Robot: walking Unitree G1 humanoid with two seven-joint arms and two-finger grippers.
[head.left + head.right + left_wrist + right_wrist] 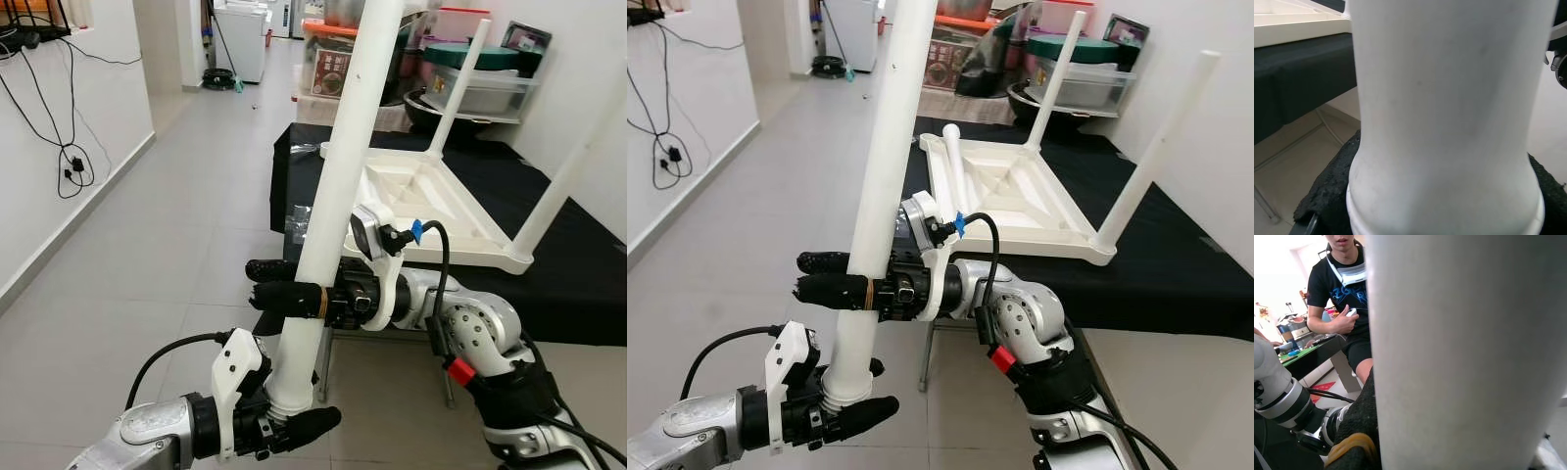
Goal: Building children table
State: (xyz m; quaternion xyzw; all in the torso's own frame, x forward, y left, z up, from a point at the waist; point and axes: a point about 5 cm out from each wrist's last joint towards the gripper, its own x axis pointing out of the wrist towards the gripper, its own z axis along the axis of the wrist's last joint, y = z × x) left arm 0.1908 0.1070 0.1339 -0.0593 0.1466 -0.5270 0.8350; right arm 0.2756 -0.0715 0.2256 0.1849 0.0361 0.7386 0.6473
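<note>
The loose table leg [338, 186] is a long, rigid white plastic tube, judged light but smooth and liable to slip or rotate. It stands steeply tilted in front of the upturned tabletop [431, 201], which lies on the black-covered worktop [578, 264] with two legs fitted. The left gripper [294, 423] has its jaws closed round the collared lower end; the right gripper [279, 284] has its jaws closed round the shaft above it. Two spaced holds control the long lever best.

The table leg [338, 186] and upturned tabletop [431, 211] look smooth white plastic; black cloth [578, 264] beneath looks matt.
</note>
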